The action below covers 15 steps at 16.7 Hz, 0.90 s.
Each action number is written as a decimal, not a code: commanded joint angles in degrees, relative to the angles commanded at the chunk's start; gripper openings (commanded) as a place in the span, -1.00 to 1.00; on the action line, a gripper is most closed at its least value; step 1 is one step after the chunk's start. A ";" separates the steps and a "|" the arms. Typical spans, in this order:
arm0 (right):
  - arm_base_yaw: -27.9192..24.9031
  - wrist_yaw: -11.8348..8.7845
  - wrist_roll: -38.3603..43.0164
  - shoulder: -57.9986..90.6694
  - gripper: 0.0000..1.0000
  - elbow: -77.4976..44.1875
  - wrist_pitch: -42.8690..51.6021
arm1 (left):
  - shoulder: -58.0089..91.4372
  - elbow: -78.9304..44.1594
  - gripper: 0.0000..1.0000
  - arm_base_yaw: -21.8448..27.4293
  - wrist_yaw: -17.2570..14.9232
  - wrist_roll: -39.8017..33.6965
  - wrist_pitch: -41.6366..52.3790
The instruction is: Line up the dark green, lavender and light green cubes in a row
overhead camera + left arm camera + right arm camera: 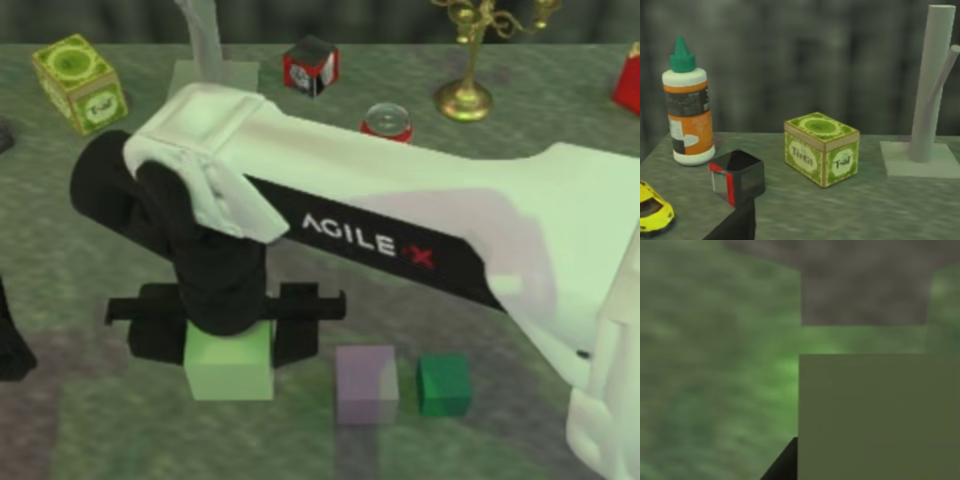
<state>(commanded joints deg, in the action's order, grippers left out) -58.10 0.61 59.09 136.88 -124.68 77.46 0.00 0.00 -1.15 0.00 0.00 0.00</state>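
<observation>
Between right claw fingers, light green cube

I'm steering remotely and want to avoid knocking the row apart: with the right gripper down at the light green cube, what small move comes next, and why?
Probably keep the right gripper closed and lower the cube straight down. Its fingers straddle the light green cube, which is still held above the table, not yet set down in line with the lavender and the dark green. A sideways move could knock the row. The left gripper is only partly visible.

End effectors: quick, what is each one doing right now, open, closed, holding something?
Right end effector: closed on the light green cube.
Left end effector: parked at the table's left edge; cannot be told.
</observation>
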 joint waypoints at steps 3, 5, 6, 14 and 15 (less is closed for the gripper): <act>0.00 0.04 0.07 0.72 -1.00 4.83 -5.69 | 0.00 0.00 1.00 0.00 0.00 0.00 0.00; -0.04 0.04 0.13 1.34 -1.00 8.64 -10.41 | 0.00 0.00 1.00 0.00 0.00 0.00 0.00; -0.08 0.05 0.15 1.61 -1.00 10.15 -12.00 | 0.00 0.00 1.00 0.00 0.00 0.00 0.00; -0.16 0.08 0.21 1.99 -0.55 11.45 -13.38 | 0.00 0.00 1.00 0.00 0.00 0.00 0.00; -0.16 0.08 0.21 1.99 -0.40 11.45 -13.38 | 0.00 0.00 1.00 0.00 0.00 0.00 0.00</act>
<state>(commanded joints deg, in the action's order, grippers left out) -58.27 0.69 59.30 138.86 -113.23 64.08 0.00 0.00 -1.15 0.00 0.00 0.00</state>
